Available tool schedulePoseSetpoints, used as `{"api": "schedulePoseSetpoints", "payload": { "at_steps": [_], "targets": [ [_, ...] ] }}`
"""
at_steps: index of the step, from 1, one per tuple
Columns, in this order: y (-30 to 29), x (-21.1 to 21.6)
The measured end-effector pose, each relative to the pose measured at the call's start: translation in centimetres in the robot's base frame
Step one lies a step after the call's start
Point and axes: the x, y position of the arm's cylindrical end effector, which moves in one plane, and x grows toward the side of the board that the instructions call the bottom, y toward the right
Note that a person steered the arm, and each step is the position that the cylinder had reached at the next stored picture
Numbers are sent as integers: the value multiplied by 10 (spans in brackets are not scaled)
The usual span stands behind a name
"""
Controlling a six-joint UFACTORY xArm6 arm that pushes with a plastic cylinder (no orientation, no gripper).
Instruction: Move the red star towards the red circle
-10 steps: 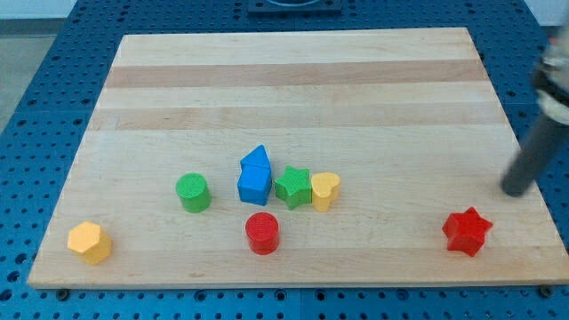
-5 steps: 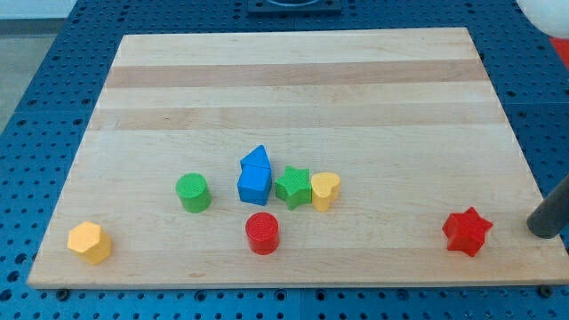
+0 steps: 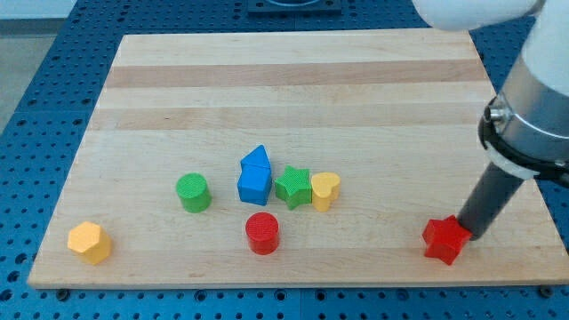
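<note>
The red star (image 3: pixel 444 241) lies near the board's bottom right. My tip (image 3: pixel 465 235) is right against the star's right side, touching it. The red circle (image 3: pixel 262 233) stands far to the view's left of the star, near the bottom edge, below a cluster of other blocks. The rod rises up and to the right to the arm's grey body (image 3: pixel 532 98).
A green circle (image 3: pixel 192 192), a blue block (image 3: pixel 254 175), a green star (image 3: pixel 292 188) and a yellow heart (image 3: pixel 324 190) sit in a row above the red circle. A yellow hexagon (image 3: pixel 90 242) lies at the bottom left. The wooden board (image 3: pixel 293 80) ends just below the red star.
My tip came in from the right edge to the star's right side. The red star has shifted left and slightly down and turned a little.
</note>
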Motion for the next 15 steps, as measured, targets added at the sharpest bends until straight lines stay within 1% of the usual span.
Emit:
{"api": "schedulePoseSetpoints", "payload": {
  "at_steps": [1,2,3,4,5,6,8,9,10,11,12,14,15],
  "targets": [
    [48,2],
    [52,28],
    [43,44],
    [41,42],
    [18,22],
    [-18,14],
    [-22,14],
    [-3,20],
    [3,42],
    [-2,49],
    [-2,48],
    [-35,23],
    [-45,23]
  ]
}}
